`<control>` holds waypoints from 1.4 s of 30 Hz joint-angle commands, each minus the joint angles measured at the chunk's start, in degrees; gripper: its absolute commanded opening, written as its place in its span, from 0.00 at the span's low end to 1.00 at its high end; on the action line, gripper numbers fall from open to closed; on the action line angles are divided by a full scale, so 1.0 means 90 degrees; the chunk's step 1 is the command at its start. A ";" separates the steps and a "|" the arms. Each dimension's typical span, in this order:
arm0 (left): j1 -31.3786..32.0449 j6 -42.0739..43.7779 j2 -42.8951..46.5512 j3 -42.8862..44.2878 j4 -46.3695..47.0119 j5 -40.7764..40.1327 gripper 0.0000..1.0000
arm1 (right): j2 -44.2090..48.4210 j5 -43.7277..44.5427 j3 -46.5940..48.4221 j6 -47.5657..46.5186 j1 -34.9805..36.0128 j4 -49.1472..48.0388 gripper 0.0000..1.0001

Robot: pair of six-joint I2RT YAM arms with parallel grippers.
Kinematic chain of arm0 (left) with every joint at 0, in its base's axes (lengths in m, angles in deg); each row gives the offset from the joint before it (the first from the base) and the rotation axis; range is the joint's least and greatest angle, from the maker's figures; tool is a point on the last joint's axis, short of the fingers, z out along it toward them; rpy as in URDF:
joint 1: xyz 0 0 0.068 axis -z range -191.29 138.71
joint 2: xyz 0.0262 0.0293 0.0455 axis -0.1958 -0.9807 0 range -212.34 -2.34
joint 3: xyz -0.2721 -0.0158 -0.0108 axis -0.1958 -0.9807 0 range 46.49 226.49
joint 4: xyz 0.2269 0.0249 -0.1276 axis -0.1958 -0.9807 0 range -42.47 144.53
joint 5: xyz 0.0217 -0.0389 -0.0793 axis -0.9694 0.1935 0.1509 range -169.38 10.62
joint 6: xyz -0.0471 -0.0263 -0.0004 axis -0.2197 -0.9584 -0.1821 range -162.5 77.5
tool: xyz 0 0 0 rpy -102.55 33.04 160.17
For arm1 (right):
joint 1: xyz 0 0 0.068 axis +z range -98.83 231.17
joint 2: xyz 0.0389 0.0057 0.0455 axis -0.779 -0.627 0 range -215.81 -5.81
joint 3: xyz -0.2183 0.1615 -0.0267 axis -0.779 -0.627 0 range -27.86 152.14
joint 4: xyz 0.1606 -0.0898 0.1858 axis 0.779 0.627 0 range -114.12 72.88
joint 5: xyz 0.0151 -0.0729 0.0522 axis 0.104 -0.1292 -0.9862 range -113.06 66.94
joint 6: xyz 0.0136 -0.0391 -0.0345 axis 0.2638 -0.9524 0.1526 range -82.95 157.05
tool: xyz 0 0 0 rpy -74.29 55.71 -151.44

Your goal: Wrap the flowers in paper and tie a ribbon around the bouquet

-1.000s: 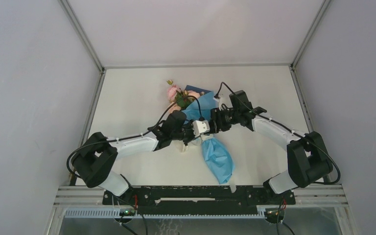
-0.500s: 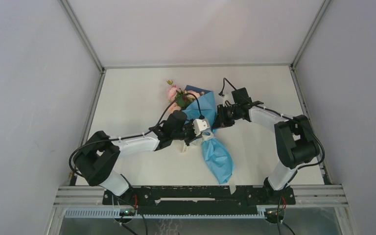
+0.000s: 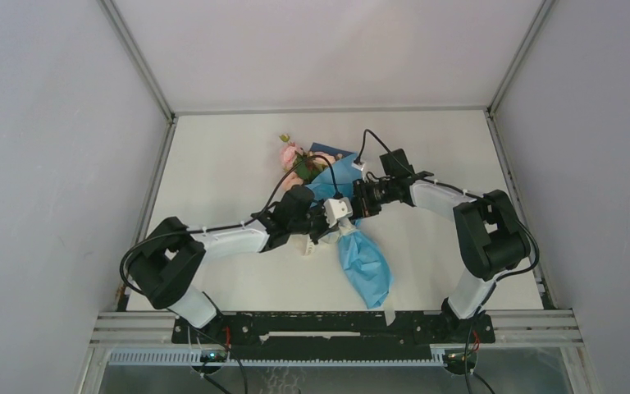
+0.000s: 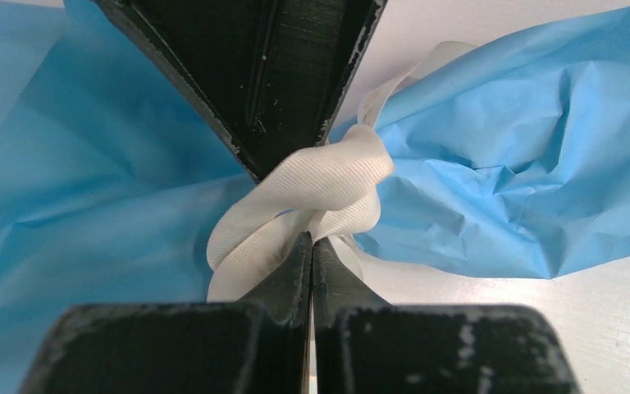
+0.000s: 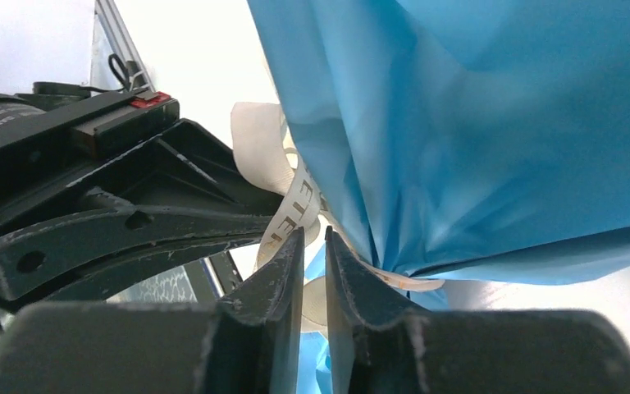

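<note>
Operator: Ribbon (image 4: 320, 193) placement is asked about first. Where is it found?

Observer: It is seen looped and knotted around the pinched waist of the bouquet (image 3: 367, 261), which is laid on the bench (image 3: 230, 164) with the flowers (image 3: 291, 154) pointed away from the arm bases. The knot is bunched against the crumpled blue paper (image 4: 500, 180).

Operator: How are the hands set?

Observer: The left hand (image 4: 312, 246) is closed tight, with a strand of ribbon pinched at its tips. The right hand (image 5: 312, 246) is seen almost shut, with only a narrow slit left. A lettered strand is run down to its tips, but whether it is caught cannot be told.

Operator: How is the material expected to behave?

Observer: The ribbon is judged soft, light and rather slippery, so a hold close to the knot is advised, with the flat of the weave taken squarely. The paper is thin and easily creased or torn, so it is best left ungripped. Any pull is best kept along the strands, so that the light bouquet is not dragged.
</note>
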 commanded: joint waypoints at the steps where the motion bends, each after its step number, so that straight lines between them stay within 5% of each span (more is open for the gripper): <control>1: -0.0087 -0.0131 -0.0014 0.0178 0.0413 -0.0022 0.00 | -0.0037 -0.0567 0.0015 -0.0039 -0.0001 -0.0441 0.25; 9: -0.0164 -0.0223 -0.0168 0.0235 0.0569 -0.0036 0.00 | -0.0157 -0.0593 0.0122 -0.0210 0.0057 -0.0328 0.35; 30: -0.0274 -0.0508 -0.0304 0.0162 0.0661 0.0029 0.00 | -0.0235 0.1040 0.0612 -0.0660 0.0251 0.0500 0.29; 38: -0.0280 -0.0548 -0.0337 0.0188 0.0633 0.0040 0.00 | 0.0098 0.0852 0.0734 -0.0555 0.0025 0.0629 0.47; 42: -0.0290 -0.0576 -0.0361 0.0222 0.0692 0.0046 0.00 | 0.0209 0.1031 0.0817 -0.0519 -0.0017 0.0736 0.49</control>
